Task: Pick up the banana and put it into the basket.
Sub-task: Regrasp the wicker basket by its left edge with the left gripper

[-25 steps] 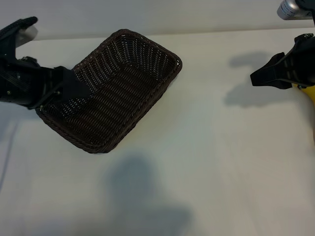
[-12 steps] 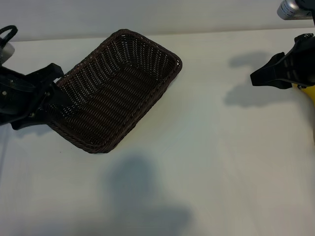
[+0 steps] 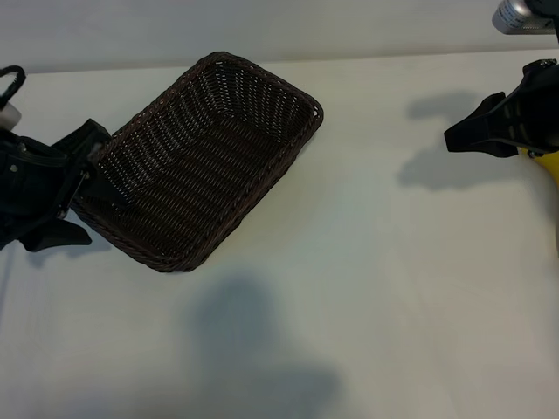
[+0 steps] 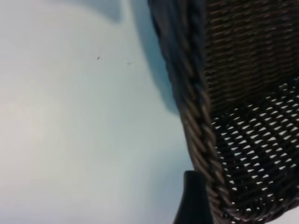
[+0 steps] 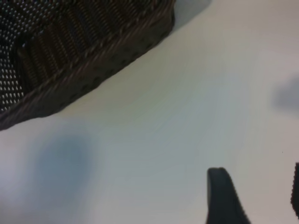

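At nine o'clock on the table (image 3: 367,288), left gripper (image 3: 83,175) spread wide astride the basket (image 3: 201,157) rim, not clamped; at three o'clock, right gripper (image 3: 489,131) part-open, grasp unclear; banana (image 3: 548,163) just beneath it at the edge.

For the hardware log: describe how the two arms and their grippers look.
Both arms are matte black. The left gripper ends in flat, angular black fingers, with a black cable loop and a small white part behind it near the picture's edge. The right gripper has a wedge-shaped black finger tapering to a blunt tip; a silver-grey metal part sits above that arm. Small printed lettering is visible on the silver-grey part.
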Available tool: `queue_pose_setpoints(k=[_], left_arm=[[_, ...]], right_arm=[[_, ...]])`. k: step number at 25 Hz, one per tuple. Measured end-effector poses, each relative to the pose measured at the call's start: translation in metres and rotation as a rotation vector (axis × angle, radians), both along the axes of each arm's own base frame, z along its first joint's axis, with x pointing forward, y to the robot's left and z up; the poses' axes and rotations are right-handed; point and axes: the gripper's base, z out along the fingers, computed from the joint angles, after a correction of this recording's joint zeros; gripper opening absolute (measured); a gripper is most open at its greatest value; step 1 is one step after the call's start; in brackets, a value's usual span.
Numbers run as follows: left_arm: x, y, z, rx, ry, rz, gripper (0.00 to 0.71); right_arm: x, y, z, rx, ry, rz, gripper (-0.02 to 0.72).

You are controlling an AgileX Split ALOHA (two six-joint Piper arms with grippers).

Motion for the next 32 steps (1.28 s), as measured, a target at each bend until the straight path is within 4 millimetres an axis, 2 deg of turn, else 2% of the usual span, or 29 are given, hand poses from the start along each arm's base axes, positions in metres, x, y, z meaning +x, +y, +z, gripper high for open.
queue_pose_setpoints(k=[6,17,32], left_arm=[[0.015,0.0,0.01,0.013,0.051,-0.005,0.571],[0.013,0.008,0.01,0.092,0.11,0.04,0.571],[0.029,0.005,-0.023,0.09,0.187,0.05,0.571]], right_arm=[[0.0,0.0,0.0,0.002,0.002,-0.004,0.377],[0.0,0.0,0.0,0.004,0.005,-0.008,0.377],[0.0,0.0,0.0,0.006,0.007,-0.011,0.376]])
